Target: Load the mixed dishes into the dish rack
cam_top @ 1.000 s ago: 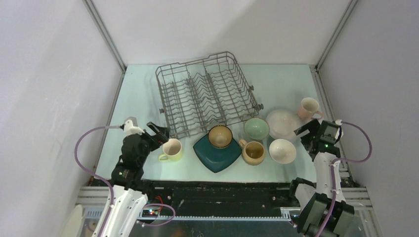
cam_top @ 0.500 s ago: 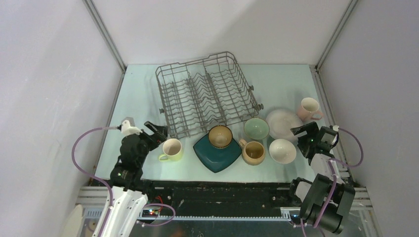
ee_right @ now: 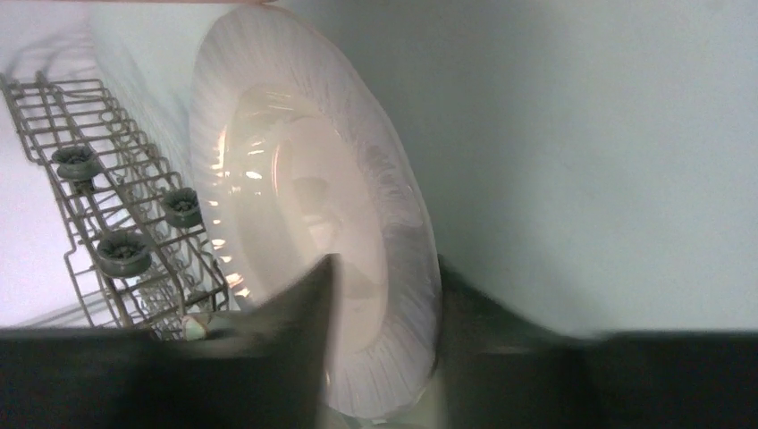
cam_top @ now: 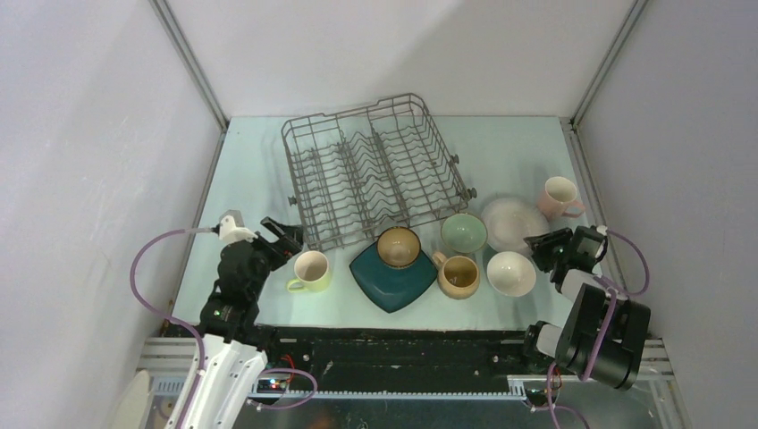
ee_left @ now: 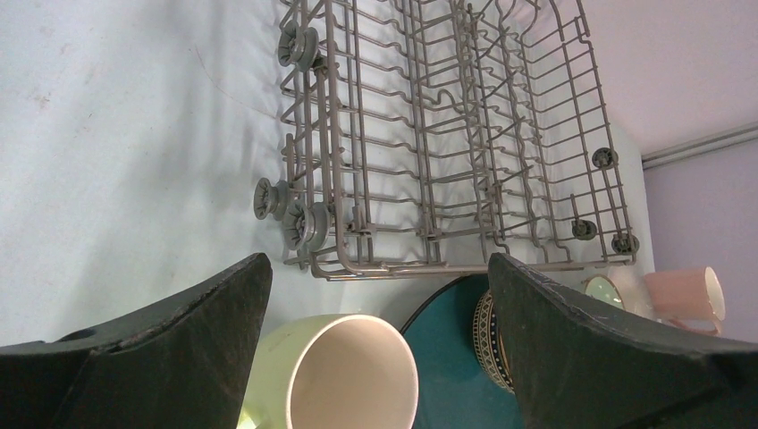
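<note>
The dish rack (cam_top: 375, 170) stands at the back with no dishes in it. In front lie a yellow mug (cam_top: 311, 270), a teal square plate (cam_top: 391, 279) with a brown bowl (cam_top: 399, 247) on it, a green bowl (cam_top: 464, 232), a tan mug (cam_top: 459, 275), a white bowl (cam_top: 511, 273), a white round plate (cam_top: 511, 222) and a pink mug (cam_top: 560, 197). My left gripper (ee_left: 380, 268) hangs open just above the yellow mug (ee_left: 349, 375). My right gripper (ee_right: 386, 268), blurred, has one finger over and one outside the white plate's (ee_right: 304, 179) near rim, jaws narrowed; contact is unclear.
Grey walls enclose the pale table on three sides. The pink mug stands close to the right wall, just behind the right arm. The rack's wheeled corner (ee_right: 107, 197) is right beyond the white plate. A black rail runs along the near edge.
The right gripper has dropped and slid left onto the white plate's rim, and its jaws have narrowed from wide open. The left gripper has barely moved.
</note>
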Available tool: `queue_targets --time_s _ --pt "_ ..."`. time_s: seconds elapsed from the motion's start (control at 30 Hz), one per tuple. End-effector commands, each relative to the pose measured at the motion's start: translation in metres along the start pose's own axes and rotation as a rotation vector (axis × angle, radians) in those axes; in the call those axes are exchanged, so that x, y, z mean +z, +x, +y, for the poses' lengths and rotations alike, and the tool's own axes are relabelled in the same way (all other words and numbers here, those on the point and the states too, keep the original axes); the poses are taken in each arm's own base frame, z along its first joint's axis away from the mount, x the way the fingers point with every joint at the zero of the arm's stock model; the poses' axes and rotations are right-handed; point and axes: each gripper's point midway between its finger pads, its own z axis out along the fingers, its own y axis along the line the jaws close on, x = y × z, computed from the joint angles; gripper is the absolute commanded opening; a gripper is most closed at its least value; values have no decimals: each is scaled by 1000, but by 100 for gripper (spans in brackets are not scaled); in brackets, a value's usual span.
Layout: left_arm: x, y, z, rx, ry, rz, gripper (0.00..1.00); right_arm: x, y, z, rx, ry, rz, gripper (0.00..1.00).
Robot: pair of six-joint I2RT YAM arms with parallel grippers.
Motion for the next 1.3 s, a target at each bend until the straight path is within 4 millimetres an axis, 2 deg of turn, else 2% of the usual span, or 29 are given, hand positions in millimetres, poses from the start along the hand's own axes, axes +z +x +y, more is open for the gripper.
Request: queue_targets --time_s 0.0,0.03,0.1,0.13,0.17,0.37,0.47,0.8,0.83,0.9,0.93,0.97,1.0,1.27 --pt "-3 -19 -16 -3 43 -47 98 -1 -10 9 -25 -26 -40 25" --pt "-4 -20 -17 -2 43 -51 98 -4 -11 10 -34 -23 -51 10" --pt "-5 -22 -18 1 44 -51 98 -9 -18 7 -50 10 -93 0" --pt "-6 -22 -19 6 47 -52 98 -13 -24 14 -63 1 -116 0" --pt "-6 -23 -20 9 53 -50 98 -15 -23 11 -77 24 -119 0" --pt "-10 -26 -25 10 69 -56 98 -37 -37 40 -174 -19 -203 0" --pt "-10 -26 -25 7 70 -56 98 -47 -37 53 -213 -38 -206 0" --pt "-10 -25 -28 4 80 -50 98 -79 -36 119 -375 -156 -241 0" --pt "-10 -26 -28 4 83 -51 98 -80 -35 120 -404 -144 -243 0" --pt "-9 -25 -28 5 84 -46 98 -87 -33 130 -474 -132 -271 0" --pt "-9 -24 -29 4 84 -44 98 -95 -44 136 -487 -108 -341 0" --pt "-9 -25 -29 3 88 -43 98 -99 -39 140 -535 -106 -346 0" --pt "-8 -24 -30 4 89 -41 98 -107 -49 145 -544 -85 -405 0" --pt "-3 -19 -39 22 127 3 98 -140 -59 174 -673 -55 -550 0"
